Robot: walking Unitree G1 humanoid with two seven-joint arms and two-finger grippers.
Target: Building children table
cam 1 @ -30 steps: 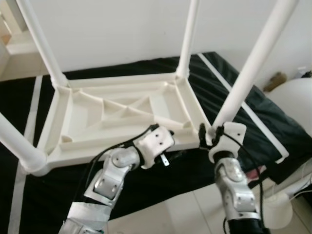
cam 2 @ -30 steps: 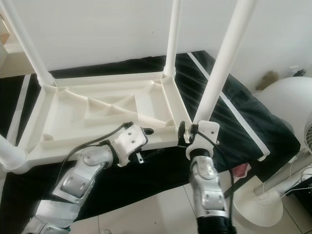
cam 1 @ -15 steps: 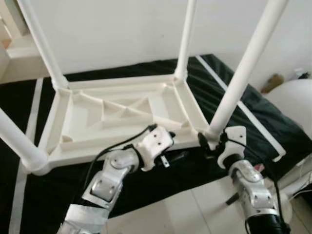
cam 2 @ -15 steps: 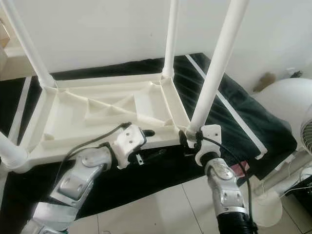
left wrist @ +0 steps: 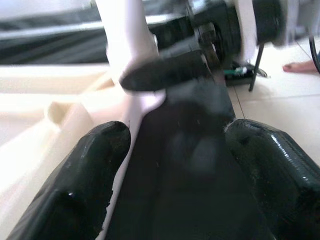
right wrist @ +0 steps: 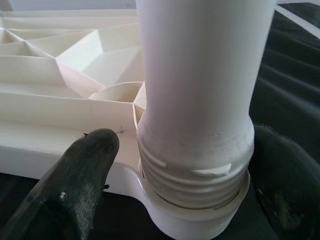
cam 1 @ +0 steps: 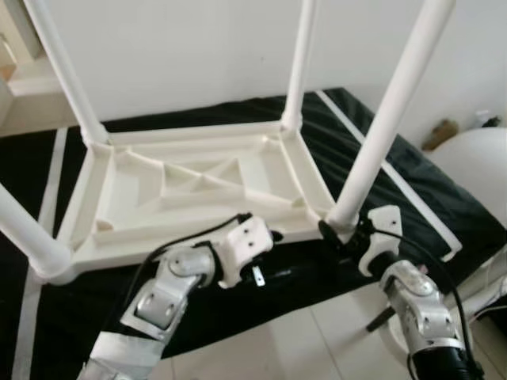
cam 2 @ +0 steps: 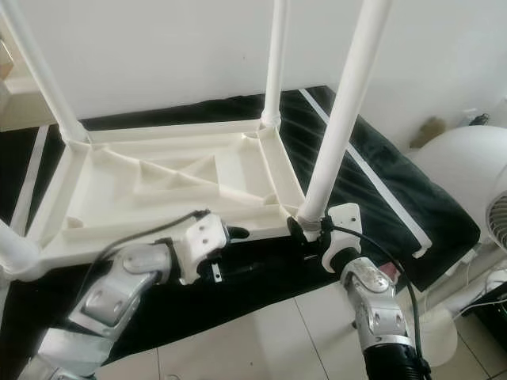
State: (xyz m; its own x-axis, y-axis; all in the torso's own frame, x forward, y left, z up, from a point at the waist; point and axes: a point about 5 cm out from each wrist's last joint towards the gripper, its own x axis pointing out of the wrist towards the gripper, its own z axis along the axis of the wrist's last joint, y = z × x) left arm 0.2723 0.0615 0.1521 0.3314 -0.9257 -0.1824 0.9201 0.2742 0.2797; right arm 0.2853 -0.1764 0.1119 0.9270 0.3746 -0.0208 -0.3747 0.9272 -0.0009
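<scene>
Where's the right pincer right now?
In the left eye view, the right pincer sits on the robot's right, around the threaded base of the near-right white plastic leg at the upturned white tabletop's corner.

white wall [cam 1: 182,47], black mat [cam 1: 444,214] on table above pale tiled floor [cam 1: 317,348]

The upturned table top [cam 1: 198,190] lies on a black mat [cam 1: 412,190], its four white legs rising as posts. The near right leg [cam 1: 380,134] stands between the fingers of the right gripper [cam 1: 342,233], blocking that corner. The left gripper [cam 1: 273,236] sits at the near rim; ribs divide the tray's inside. White tiled floor [cam 1: 317,348] lies bare in front.
</scene>
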